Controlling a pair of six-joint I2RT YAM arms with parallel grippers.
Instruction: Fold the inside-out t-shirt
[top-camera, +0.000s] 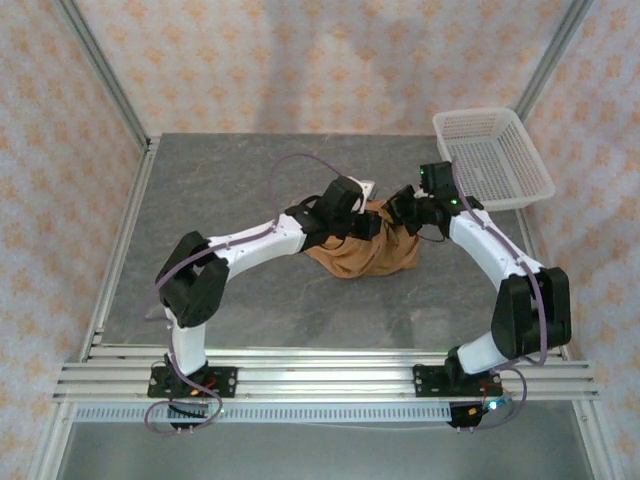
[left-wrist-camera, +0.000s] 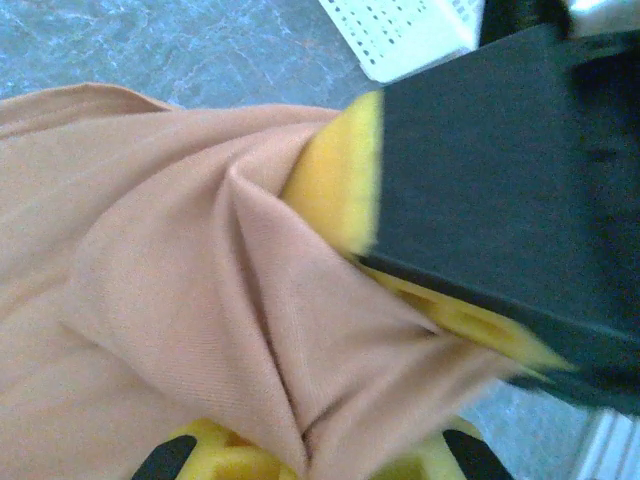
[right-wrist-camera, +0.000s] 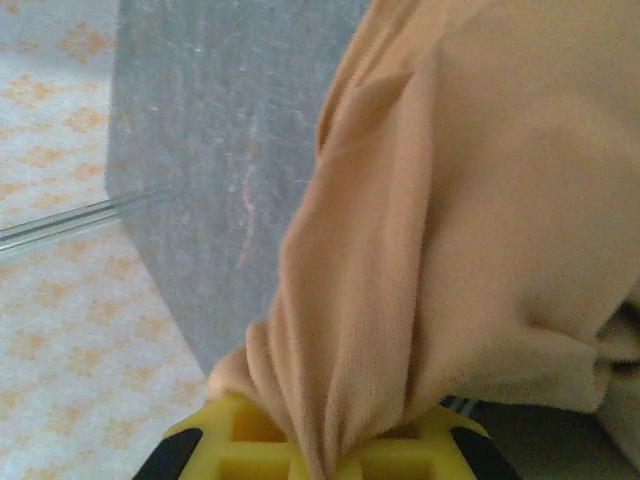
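Left gripper (left-wrist-camera: 305, 462) and right gripper (right-wrist-camera: 322, 455) each closed on a pinch of shirt (top-camera: 362, 255), holding it bunched between them, presumably to spread it flat on table (top-camera: 250, 320).

Both arms are bent at the elbows and stretched in toward each other. The left gripper (top-camera: 362, 224) and the right gripper (top-camera: 402, 212) are held close together. Each is pinched tight on the inside-out t-shirt (top-camera: 365, 255).
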